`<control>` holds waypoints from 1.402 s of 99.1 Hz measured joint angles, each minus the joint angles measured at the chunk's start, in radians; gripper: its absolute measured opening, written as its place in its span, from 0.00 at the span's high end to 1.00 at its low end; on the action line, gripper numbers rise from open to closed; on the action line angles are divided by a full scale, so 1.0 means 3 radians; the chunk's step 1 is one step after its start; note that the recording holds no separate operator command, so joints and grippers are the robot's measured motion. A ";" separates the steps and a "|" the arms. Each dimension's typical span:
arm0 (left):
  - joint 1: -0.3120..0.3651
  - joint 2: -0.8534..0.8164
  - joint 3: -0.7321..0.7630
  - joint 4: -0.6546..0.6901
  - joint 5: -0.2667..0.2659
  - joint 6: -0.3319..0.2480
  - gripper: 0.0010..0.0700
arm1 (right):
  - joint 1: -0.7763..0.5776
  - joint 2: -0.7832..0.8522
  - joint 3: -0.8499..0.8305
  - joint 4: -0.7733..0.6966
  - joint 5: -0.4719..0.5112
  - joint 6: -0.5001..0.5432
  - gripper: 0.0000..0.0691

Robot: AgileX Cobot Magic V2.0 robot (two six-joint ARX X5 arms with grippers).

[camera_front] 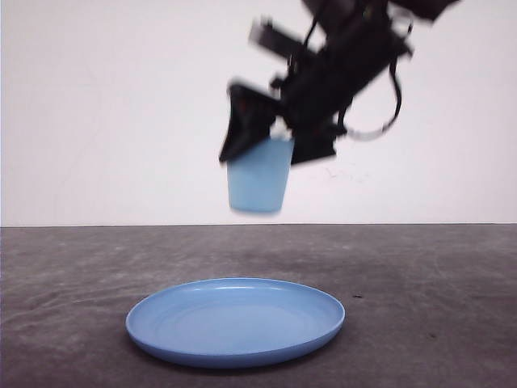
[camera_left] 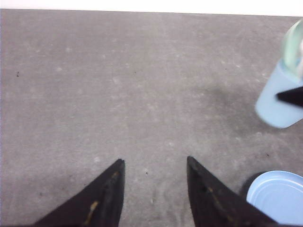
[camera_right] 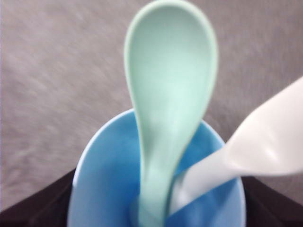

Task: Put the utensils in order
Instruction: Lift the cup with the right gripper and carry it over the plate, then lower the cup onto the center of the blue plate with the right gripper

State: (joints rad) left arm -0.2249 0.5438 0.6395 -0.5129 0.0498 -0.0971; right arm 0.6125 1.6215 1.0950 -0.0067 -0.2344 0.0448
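Worktop (camera_front: 452, 283): dark grey, matte, mottled surface with faint pale scuffs and a few small dark specks; same texture in the left wrist view. Behind it a plain white wall (camera_front: 97, 113), bare, meeting the worktop's far edge in a straight horizontal line. Lighting even and diffuse; soft shadows only, no glare on the surface.

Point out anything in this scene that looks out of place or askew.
The light blue cup is not on the table: the right gripper holds it by the rim in mid-air behind the plate. The mint-green spoon and white fork stand loosely inside it. Nothing looks spilled or damaged.
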 joint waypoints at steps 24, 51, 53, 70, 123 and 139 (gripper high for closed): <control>0.0000 0.0000 0.0000 0.0000 0.0000 0.0001 0.67 | 0.0153 -0.0599 0.0000 -0.0549 0.0169 -0.0022 0.33; 0.0000 0.0000 0.0000 0.0000 -0.0001 0.0001 0.67 | 0.0539 -0.1165 -0.0201 -0.0813 0.0459 -0.0037 0.33; 0.0001 0.0000 0.0000 0.0000 0.0000 0.0001 0.67 | 0.0573 -0.1198 -0.0243 -0.0813 0.0479 -0.0036 0.33; 0.0000 0.0000 0.0000 0.0000 -0.0001 0.0001 0.67 | 0.0861 -0.1353 -0.0610 -0.0783 0.0642 0.0018 0.33; 0.0000 0.0000 0.0000 0.0000 0.0000 0.0001 0.67 | 0.1142 -0.1186 -0.1584 0.0306 0.0787 0.0193 0.33; 0.0000 0.0000 0.0000 0.0000 0.0000 0.0001 0.67 | 0.1142 -0.0932 -0.1596 0.0507 0.0792 0.0203 0.33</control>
State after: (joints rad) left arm -0.2249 0.5438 0.6395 -0.5129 0.0498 -0.0967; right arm 0.9550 1.3418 0.6163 0.1455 0.0032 0.1059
